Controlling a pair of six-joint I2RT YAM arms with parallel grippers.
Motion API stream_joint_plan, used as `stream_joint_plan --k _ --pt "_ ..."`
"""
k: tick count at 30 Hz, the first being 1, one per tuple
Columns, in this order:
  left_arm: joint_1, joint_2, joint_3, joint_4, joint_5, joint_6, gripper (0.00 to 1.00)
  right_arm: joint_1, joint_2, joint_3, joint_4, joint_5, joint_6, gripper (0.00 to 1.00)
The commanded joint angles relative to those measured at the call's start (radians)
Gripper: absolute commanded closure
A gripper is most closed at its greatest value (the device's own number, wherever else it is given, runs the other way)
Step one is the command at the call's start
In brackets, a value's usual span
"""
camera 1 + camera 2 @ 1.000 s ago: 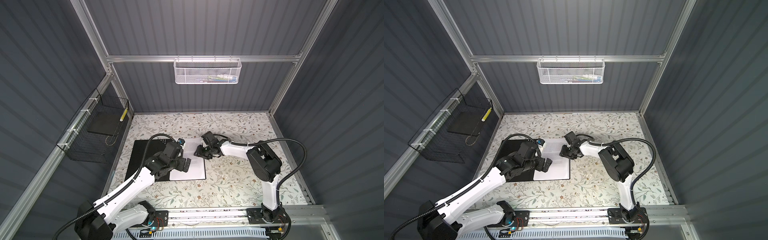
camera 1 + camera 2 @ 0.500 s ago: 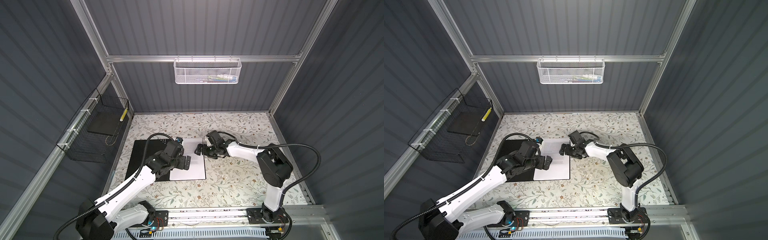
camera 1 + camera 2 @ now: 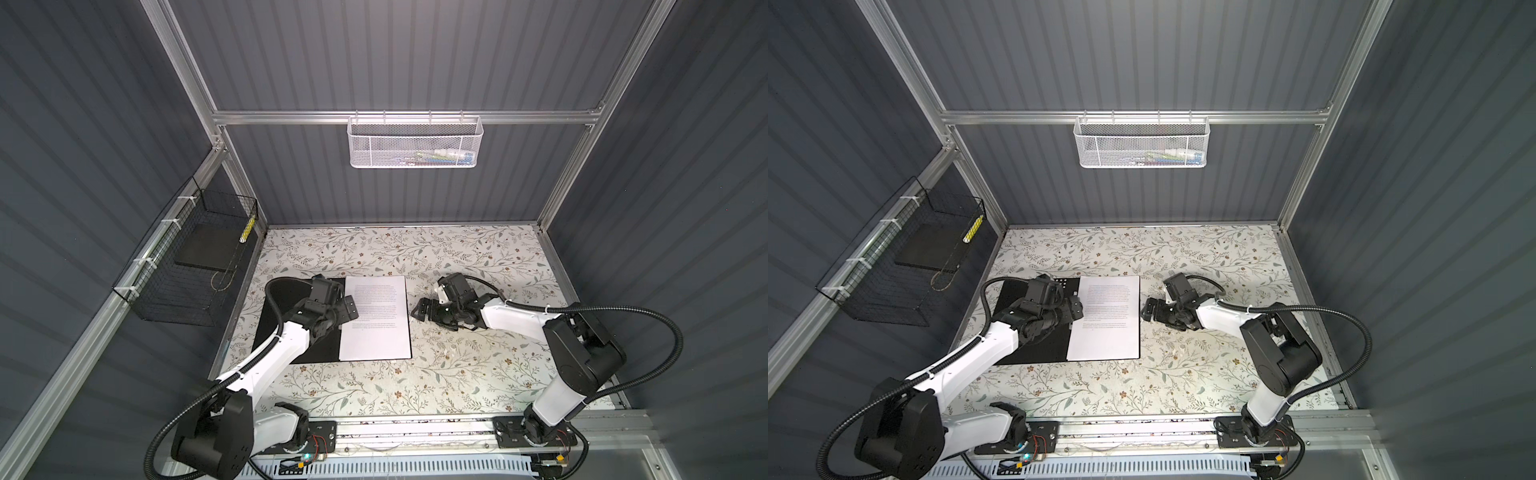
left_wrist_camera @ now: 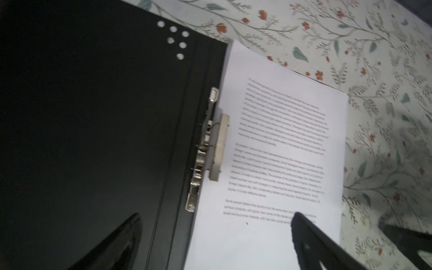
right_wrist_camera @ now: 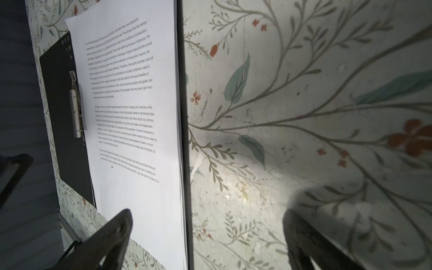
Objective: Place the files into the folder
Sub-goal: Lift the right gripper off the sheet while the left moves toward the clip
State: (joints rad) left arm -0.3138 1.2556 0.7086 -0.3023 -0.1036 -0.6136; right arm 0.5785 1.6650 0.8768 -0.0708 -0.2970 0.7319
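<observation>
The folder [image 3: 324,351] [image 3: 1042,353] lies open on the table, black inside up, with a metal clip [image 4: 211,145] along its spine. The files [image 3: 376,328] [image 3: 1104,328], white sheets with small black text, lie flat on its right half. My left gripper [image 3: 351,308] [image 3: 1075,309] hovers open over the spine and the sheets' left edge [image 4: 215,236], holding nothing. My right gripper [image 3: 419,309] [image 3: 1147,309] stands open just right of the sheets. In the right wrist view the right gripper [image 5: 208,230] straddles the folder's right edge [image 5: 184,140], empty.
A black wire basket [image 3: 187,266] with a dark slab hangs on the left wall. A white mesh basket [image 3: 415,143] hangs on the back wall. The floral table cover [image 3: 415,386] stretches to the right and front. The arms' rail [image 3: 415,428] runs along the front.
My right gripper has opened wider and drawn back to the right, off the sheets' right edge, while its elbow swung out to the right. The left gripper has moved down and to the left.
</observation>
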Motion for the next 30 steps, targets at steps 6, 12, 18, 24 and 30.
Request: stream_joint_plan --k 6,12,18,24,30 --pt "0.073 0.129 -0.032 0.203 0.209 -0.014 0.00 -0.009 -0.015 -0.037 0.030 -0.047 -0.015 0.01" --pt "0.073 0.180 -0.049 0.264 0.258 0.007 0.00 -0.024 0.005 -0.055 0.079 -0.104 0.015 0.01" --pt "0.071 0.190 -0.081 0.300 0.316 -0.015 0.00 -0.031 0.018 -0.047 0.060 -0.094 0.017 0.01" --pt "0.032 0.181 -0.103 0.308 0.343 -0.021 0.00 -0.049 0.041 -0.037 0.054 -0.093 0.035 0.01" --pt "-0.069 0.229 -0.099 0.346 0.330 -0.036 0.00 -0.078 0.038 -0.047 0.044 -0.064 0.062 0.01"
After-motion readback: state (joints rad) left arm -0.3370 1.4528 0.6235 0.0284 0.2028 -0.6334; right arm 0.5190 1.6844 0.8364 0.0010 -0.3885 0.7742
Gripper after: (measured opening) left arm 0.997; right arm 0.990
